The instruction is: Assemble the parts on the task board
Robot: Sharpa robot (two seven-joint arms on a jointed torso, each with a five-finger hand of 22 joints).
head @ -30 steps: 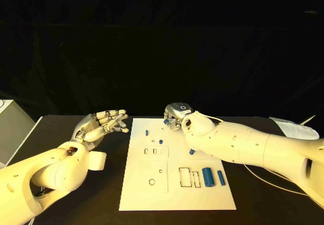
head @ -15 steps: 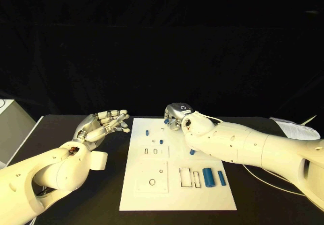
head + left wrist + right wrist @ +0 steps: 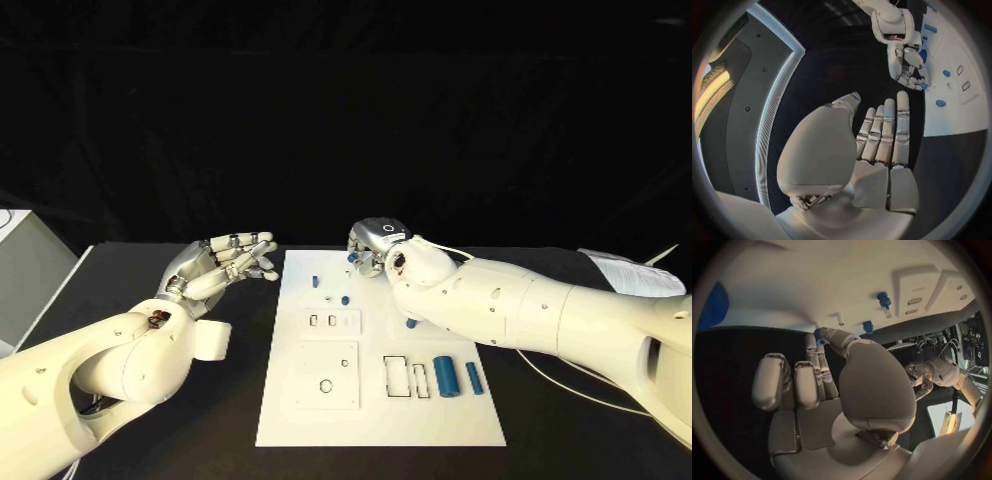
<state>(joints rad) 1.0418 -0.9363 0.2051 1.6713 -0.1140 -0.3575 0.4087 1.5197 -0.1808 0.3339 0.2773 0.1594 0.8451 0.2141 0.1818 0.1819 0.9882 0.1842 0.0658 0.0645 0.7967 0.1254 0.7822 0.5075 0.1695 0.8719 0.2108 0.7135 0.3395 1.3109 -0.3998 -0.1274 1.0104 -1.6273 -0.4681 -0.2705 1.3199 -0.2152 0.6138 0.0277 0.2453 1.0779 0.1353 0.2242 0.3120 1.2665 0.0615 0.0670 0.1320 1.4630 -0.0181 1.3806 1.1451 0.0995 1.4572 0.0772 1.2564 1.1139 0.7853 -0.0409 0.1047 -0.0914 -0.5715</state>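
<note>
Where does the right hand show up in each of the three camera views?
Head view: right hand at the task board's far edge, fingers on a small blue part.
Left wrist view: right hand reaches down to the board's edge.
Right wrist view: right hand in the middle, fingertips at the blue part.
Shared landmark: the white task board.

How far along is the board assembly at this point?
Early. The right hand pinches a small blue part at the task board's far edge. The left hand hovers open beside the board. Two blue cylinders lie loose by outlined slots, and other small parts are scattered.
</note>
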